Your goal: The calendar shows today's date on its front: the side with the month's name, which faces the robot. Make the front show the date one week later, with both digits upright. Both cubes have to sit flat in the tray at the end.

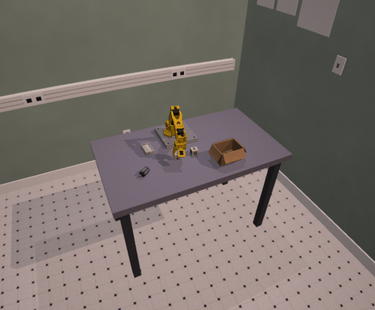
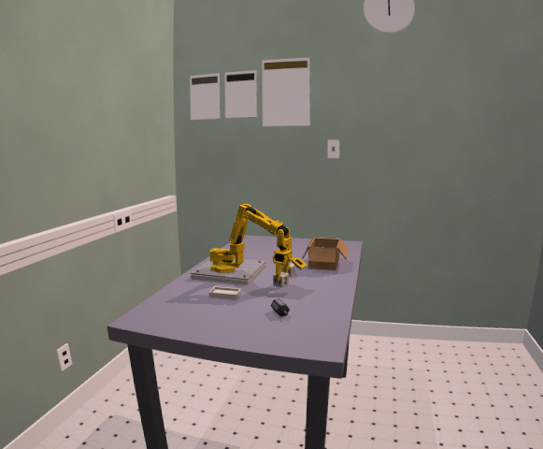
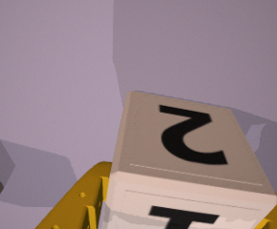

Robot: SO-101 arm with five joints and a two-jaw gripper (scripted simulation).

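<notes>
— Where is the claw (image 2: 280, 280), and what does it do?

— It is low over the table (image 1: 213, 186), in front of the arm's base plate (image 1: 159, 132). It is pinching a cube (image 3: 186, 157); the wrist view shows a "2" on one face of this cube.

— And the other cube?

— The second cube (image 1: 193, 151) stands on the table just beside the claw, toward the cardboard box (image 1: 227, 152). The tray (image 1: 146, 148) lies apart on the other side, with no cube in it.
</notes>
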